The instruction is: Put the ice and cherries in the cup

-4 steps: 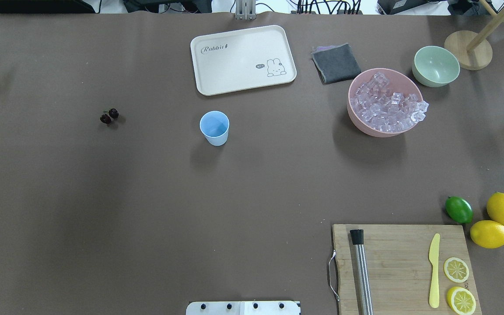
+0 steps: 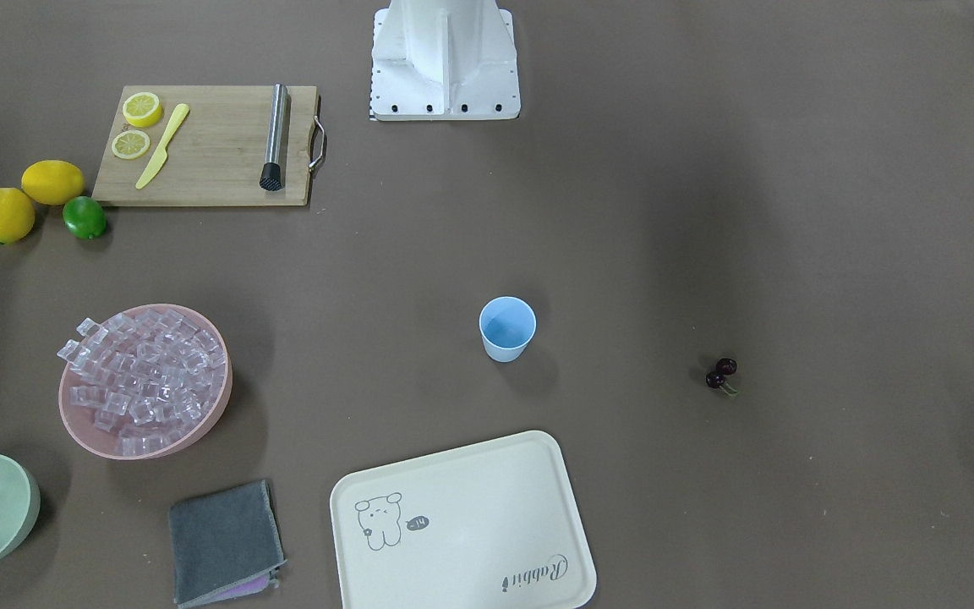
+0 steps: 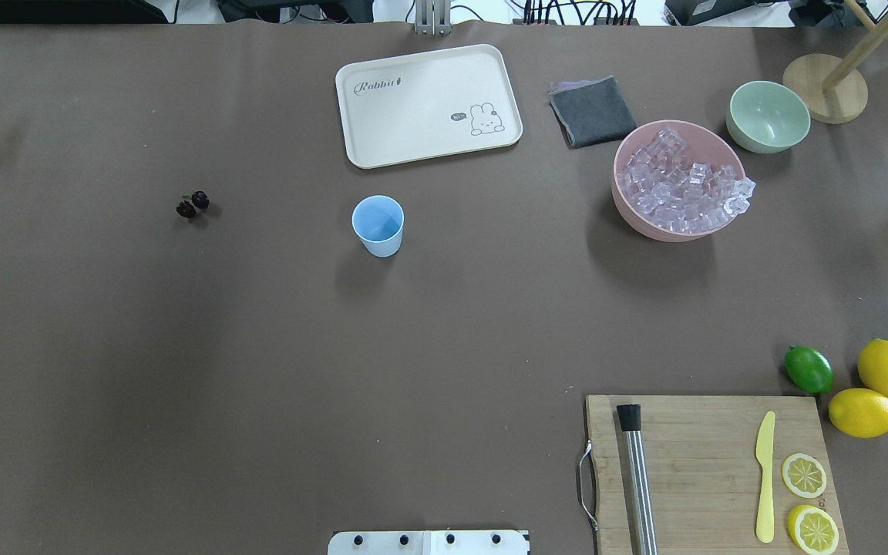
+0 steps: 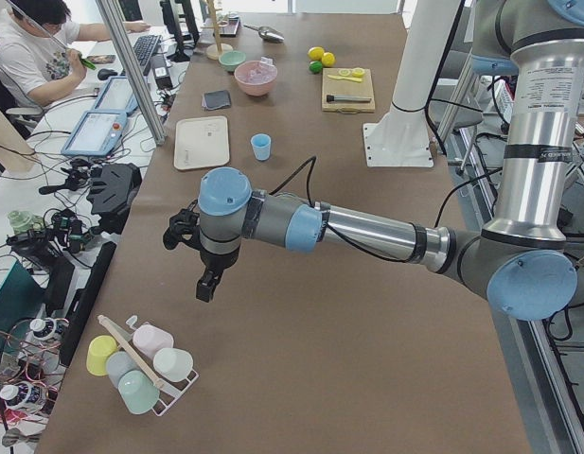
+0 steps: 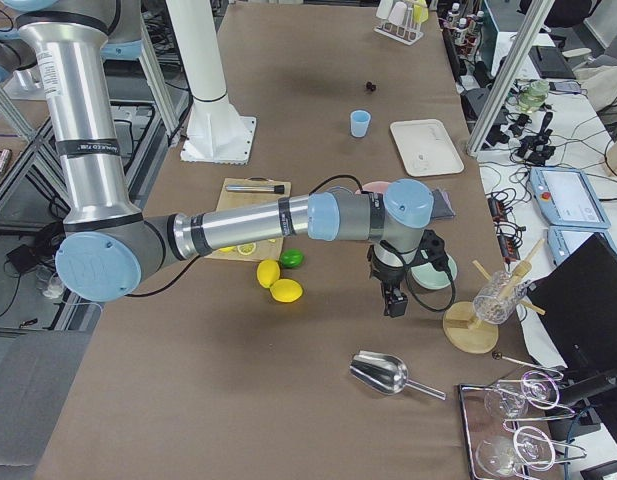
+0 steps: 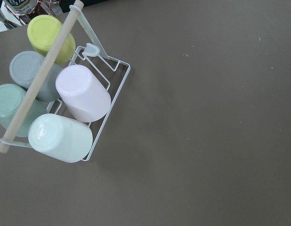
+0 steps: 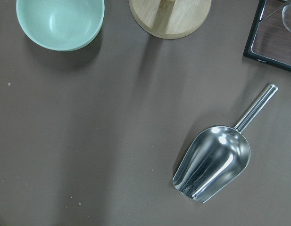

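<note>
The pale blue cup [image 3: 378,224] stands upright and empty mid-table, also in the front view [image 2: 507,328]. The dark cherries [image 3: 193,204] lie on the table to its left, well apart from it. The clear ice cubes [image 3: 679,185] fill a pink bowl [image 3: 629,220] at the right. My left gripper [image 4: 208,282] hangs over the table's left end, far from the cherries. My right gripper [image 5: 395,298] hangs over the right end, past the pink bowl. Both show only in the side views, so I cannot tell if they are open or shut.
A cream tray [image 3: 428,104], a grey cloth [image 3: 592,112] and a mint bowl [image 3: 768,116] sit at the back. A cutting board [image 3: 706,470] holds a knife, a muddler and lemon slices. A metal scoop [image 7: 213,162] lies below my right wrist, a cup rack [image 6: 65,108] below my left.
</note>
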Motion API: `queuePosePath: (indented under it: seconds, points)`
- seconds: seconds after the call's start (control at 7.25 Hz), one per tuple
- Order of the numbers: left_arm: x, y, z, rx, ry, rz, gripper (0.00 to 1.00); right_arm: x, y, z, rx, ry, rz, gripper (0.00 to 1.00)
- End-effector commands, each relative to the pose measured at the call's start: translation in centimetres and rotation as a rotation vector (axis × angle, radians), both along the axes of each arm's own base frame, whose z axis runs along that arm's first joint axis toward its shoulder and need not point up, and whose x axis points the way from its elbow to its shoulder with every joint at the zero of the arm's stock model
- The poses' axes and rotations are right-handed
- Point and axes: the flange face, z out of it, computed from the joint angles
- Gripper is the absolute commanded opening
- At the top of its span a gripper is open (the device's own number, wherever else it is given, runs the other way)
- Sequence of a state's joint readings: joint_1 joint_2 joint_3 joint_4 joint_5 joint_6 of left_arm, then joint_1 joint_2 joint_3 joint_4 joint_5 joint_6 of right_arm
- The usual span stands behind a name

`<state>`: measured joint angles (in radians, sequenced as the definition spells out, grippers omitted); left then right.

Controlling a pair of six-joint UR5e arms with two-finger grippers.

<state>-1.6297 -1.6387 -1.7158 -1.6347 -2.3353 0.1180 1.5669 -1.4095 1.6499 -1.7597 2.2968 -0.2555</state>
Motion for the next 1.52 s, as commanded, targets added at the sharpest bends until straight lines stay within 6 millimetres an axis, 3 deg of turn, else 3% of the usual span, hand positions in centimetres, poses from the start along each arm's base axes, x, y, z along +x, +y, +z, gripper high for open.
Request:
queuePosePath:
  seconds: [0.0, 0.28, 0.41, 0.55, 0.69, 0.97, 1.38]
  points:
    - [0.3, -0.6, -0.2, -0.001, -0.027, -0.003, 0.98, 0.0, -0.8, -1.5, 0.023, -0.001, 0.003, 1.0]
    - [0.8, -0.6, -0.3, 0.0, -0.026, 0.003, 0.98, -0.7, -2.1, -3.4, 0.027, -0.012, 0.024, 1.0]
    - [0.8, -0.4, 0.0, -0.001, -0.028, 0.009, 0.98, -2.9, -3.8, -6.2, 0.044, -0.02, 0.019, 1.0]
    - [0.8, -0.1, 0.3, -0.005, -0.03, 0.009, 0.98, -7.6, -5.5, -10.1, 0.007, -0.055, 0.052, 0.99]
    - [0.8, -0.1, 0.2, 0.001, -0.029, 0.013, 0.98, -13.1, -5.6, -13.7, -0.042, -0.074, 0.083, 0.99]
    - [0.8, -0.1, -0.9, 0.021, -0.021, 0.014, 0.98, -19.5, -4.7, -14.5, 0.019, -0.107, 0.02, 0.99]
    - [0.8, -0.5, -1.1, 0.025, -0.023, 0.015, 0.98, -30.8, -2.2, -15.7, 0.264, -0.095, -0.136, 0.94]
